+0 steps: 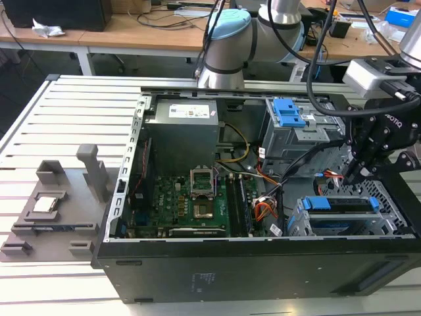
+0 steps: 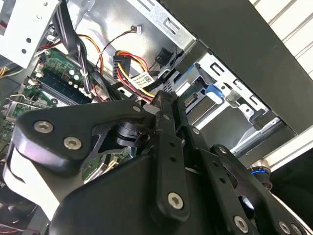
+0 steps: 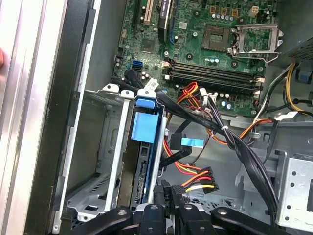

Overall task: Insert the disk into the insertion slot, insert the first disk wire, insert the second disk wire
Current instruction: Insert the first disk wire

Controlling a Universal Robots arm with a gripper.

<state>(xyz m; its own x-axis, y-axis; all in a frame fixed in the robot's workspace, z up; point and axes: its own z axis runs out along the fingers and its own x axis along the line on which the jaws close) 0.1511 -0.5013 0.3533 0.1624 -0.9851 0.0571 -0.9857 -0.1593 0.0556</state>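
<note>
The disk (image 1: 339, 205) already sits in the insertion slot (image 1: 299, 220), at the lower right of the exterior view inside the open computer case (image 1: 197, 276). Its long axis runs across the frame, along the case's near wall. The gripper (image 1: 358, 176) hangs just above the disk's end on the exterior view's right, with its fingers drawn together. Whether they pinch a thin plug is hard to make out.

In the first wrist view the gripper (image 3: 168, 196) is right beside the rear edge of the disk (image 3: 145, 122). A black connector on coloured wires (image 3: 208, 175) lies loose near it, not plugged into the disk.
</note>
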